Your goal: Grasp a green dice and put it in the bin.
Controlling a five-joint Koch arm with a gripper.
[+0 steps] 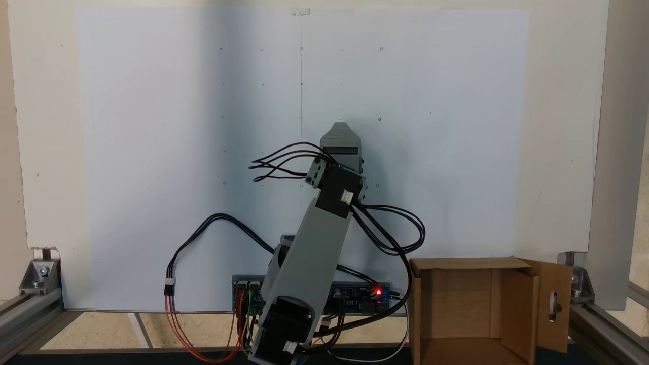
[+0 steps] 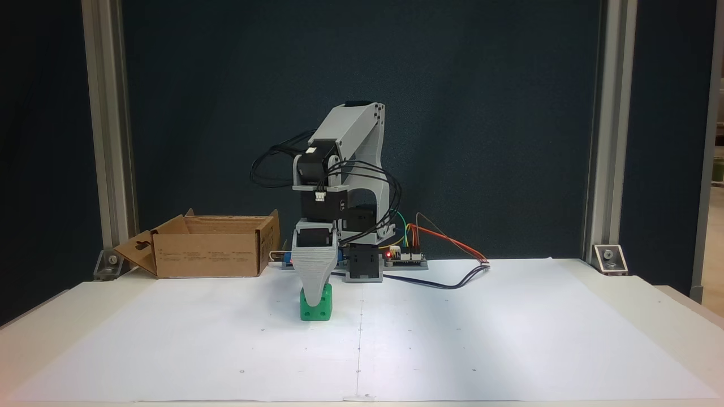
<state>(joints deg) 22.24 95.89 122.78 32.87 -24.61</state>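
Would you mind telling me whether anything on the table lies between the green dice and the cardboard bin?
Nothing visible does. In a fixed view the green dice sits on bare white paper under the gripper, and the stretch toward the bin, back and left in that view, is unobstructed. The bin's top is open.

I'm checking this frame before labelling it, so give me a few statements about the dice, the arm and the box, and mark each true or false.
1. The green dice sits on the white paper. True.
2. The dice is already inside the cardboard box. False: it rests on the paper, apart from the box.
3. The gripper points down at the top of the dice. True.
4. The box lies flat with its flaps taped shut. False: it is open, with a slotted flap folded outward.
5. A red light glows on the controller board at the arm's base. True.
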